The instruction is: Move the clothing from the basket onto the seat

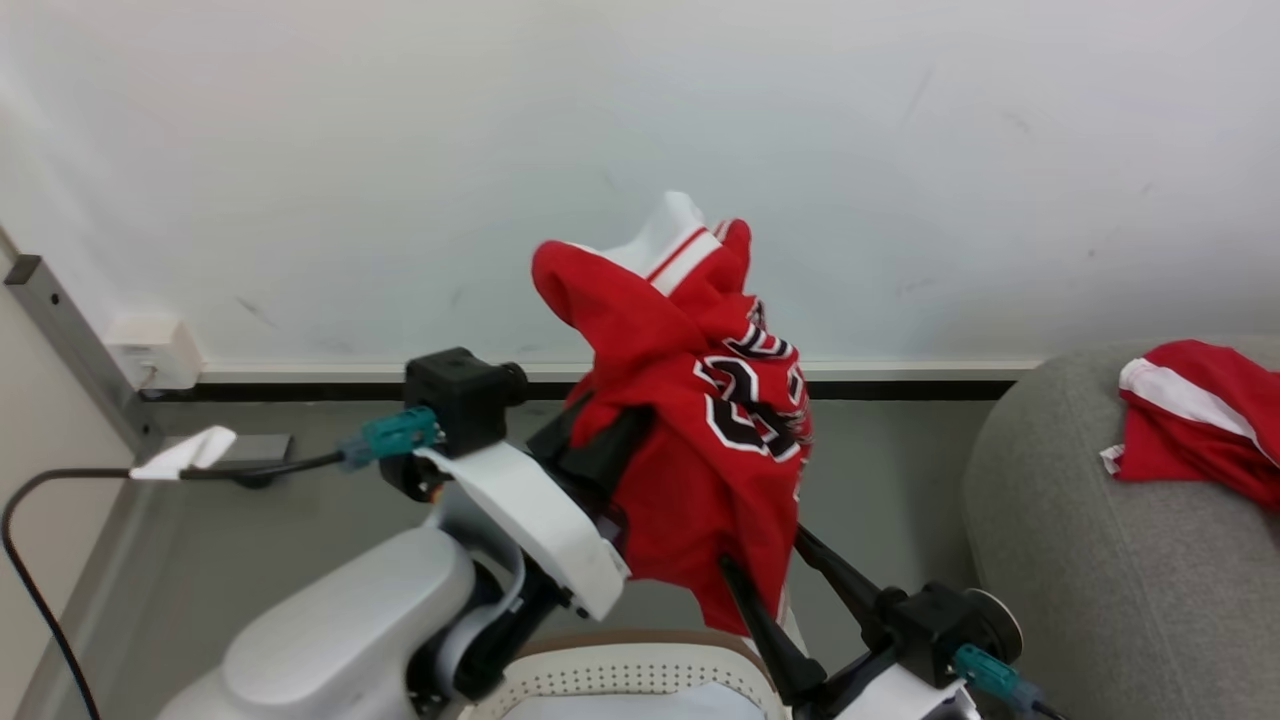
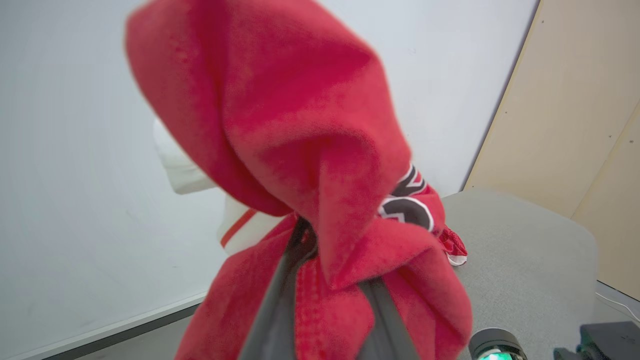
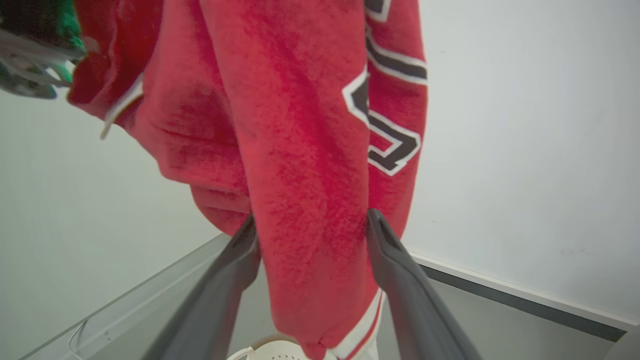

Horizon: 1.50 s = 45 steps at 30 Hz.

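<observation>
A red jersey (image 1: 700, 420) with black-and-white number blocks hangs bunched in mid-air, above the white basket (image 1: 650, 655) with its brown rim. My left gripper (image 1: 600, 445) is shut on the jersey's upper folds. In the left wrist view the cloth (image 2: 300, 150) drapes over the dark fingers (image 2: 280, 300). My right gripper (image 1: 762, 548) is open below, and the jersey's lower part (image 3: 310, 210) hangs between its spread fingers (image 3: 395, 270). A second red garment with white trim (image 1: 1195, 420) lies on the light-grey seat (image 1: 1090, 570) at the right.
A white wall runs behind, with a dark baseboard strip along the grey floor (image 1: 300, 520). A wall socket (image 1: 150, 350) and a black cable (image 1: 30, 560) are at the left. The seat's rounded corner (image 2: 530, 260) is close on the right. The basket's rim (image 3: 265, 350) sits just under the jersey's hem.
</observation>
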{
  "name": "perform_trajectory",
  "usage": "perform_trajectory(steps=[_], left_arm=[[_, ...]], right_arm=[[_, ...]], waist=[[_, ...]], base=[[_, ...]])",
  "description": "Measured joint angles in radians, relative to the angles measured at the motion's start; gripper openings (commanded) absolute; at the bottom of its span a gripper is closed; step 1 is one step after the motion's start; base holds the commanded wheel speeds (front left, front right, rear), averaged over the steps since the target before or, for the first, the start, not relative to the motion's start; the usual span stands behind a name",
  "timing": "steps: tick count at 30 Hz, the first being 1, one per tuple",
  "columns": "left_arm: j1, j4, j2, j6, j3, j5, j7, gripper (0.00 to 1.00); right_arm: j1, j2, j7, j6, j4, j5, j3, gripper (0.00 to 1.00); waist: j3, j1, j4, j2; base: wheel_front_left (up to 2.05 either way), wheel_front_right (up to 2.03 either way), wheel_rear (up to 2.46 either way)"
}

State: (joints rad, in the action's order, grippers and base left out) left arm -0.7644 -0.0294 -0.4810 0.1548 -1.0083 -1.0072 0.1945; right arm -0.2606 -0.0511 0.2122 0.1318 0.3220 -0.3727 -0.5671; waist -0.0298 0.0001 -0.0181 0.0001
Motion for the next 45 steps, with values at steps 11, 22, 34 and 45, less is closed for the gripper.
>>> perform_trajectory(steps=[11, 22, 34, 45], left_arm=[[0.030, 0.022, 0.077, -0.019, -0.075, -0.003, -0.027, 0.00], [0.068, 0.023, 0.076, -0.018, -0.075, -0.034, -0.034, 0.00], [0.079, 0.005, 0.066, -0.013, -0.109, -0.021, -0.040, 1.00], [0.121, 0.006, 0.085, -0.030, -0.164, -0.005, -0.034, 1.00]], right_arm=[[-0.118, 0.001, 0.018, 0.000, 0.210, -0.009, -0.047, 1.00], [-0.122, 0.002, 0.046, 0.000, 0.218, -0.077, -0.051, 0.00], [-0.062, 0.002, 0.050, 0.000, 0.095, -0.133, 0.095, 0.00], [-0.044, -0.009, 0.050, 0.000, -0.025, -0.124, 0.266, 0.00]], waist=[[-0.027, 0.0000, 0.095, 0.0000], [-0.056, 0.0000, 0.169, 0.0000], [-0.043, 0.0000, 0.140, 0.0000], [-0.024, 0.0000, 0.035, 0.0000]], base=[[0.00, 0.00, 0.00], [0.00, 0.00, 0.00], [0.00, 0.00, 0.00], [0.00, 0.00, 0.00]])
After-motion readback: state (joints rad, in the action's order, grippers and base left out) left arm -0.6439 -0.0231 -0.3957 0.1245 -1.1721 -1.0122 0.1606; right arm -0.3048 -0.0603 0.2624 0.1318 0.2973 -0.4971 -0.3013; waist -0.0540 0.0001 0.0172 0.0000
